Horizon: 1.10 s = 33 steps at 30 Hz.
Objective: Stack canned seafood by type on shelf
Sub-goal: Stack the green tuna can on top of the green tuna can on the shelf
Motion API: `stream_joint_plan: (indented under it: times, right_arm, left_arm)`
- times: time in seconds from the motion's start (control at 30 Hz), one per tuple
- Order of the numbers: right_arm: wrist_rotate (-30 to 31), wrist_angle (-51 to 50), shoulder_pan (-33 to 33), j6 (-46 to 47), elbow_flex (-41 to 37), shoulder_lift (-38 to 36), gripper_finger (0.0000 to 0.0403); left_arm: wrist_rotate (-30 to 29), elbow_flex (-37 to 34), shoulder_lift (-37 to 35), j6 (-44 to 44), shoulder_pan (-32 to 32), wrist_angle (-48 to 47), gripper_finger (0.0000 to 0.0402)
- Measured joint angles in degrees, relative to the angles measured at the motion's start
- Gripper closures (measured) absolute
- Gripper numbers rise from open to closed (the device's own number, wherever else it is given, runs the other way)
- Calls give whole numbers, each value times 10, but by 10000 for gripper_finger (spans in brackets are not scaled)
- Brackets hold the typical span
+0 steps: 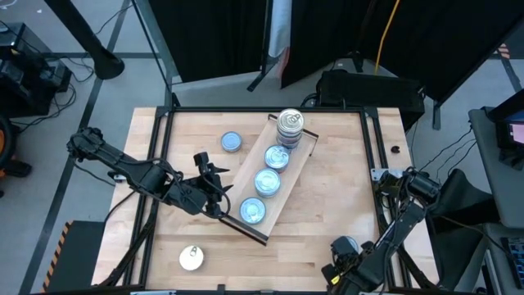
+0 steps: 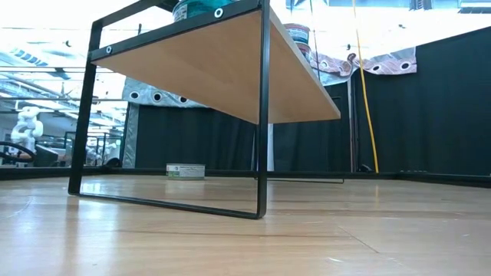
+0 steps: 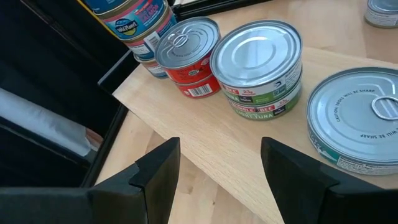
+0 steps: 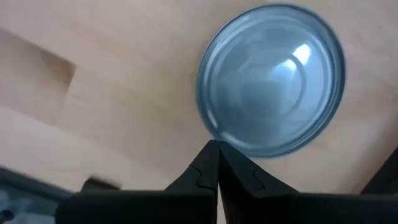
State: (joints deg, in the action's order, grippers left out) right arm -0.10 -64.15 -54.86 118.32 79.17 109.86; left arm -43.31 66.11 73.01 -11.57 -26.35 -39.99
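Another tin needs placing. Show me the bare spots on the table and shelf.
Bare tabletop lies right of the shelf, and between the loose blue-topped tin and the cream-topped tin. The shelf itself is crowded; the left gripper is beside its near end.

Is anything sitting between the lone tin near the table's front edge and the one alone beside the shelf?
Yes. In the high view the left gripper hangs between the front tin and the other lone tin.

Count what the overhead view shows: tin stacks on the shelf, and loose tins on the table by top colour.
On the shelf, tin stacks: 4
Loose blue-topped tin: 1
Loose cream-topped tin: 1
Total: 6
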Motion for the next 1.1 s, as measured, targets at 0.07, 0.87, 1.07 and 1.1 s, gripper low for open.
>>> stream_joint_plan:
  times: [0.07, 0.87, 1.07, 1.1]
  right_arm:
    - [0, -1, -2, 4, 3, 0, 403]
    - [2, 40, -8, 40, -29, -3, 403]
    - [2, 43, -8, 40, -30, -3, 403]
    - [2, 45, -8, 40, -31, -3, 403]
  left_arm:
    - [0, 0, 0, 0, 0, 0, 175]
    - [0, 0, 0, 0, 0, 0, 175]
    - [0, 0, 0, 0, 0, 0, 175]
    - [0, 0, 0, 0, 0, 0, 175]
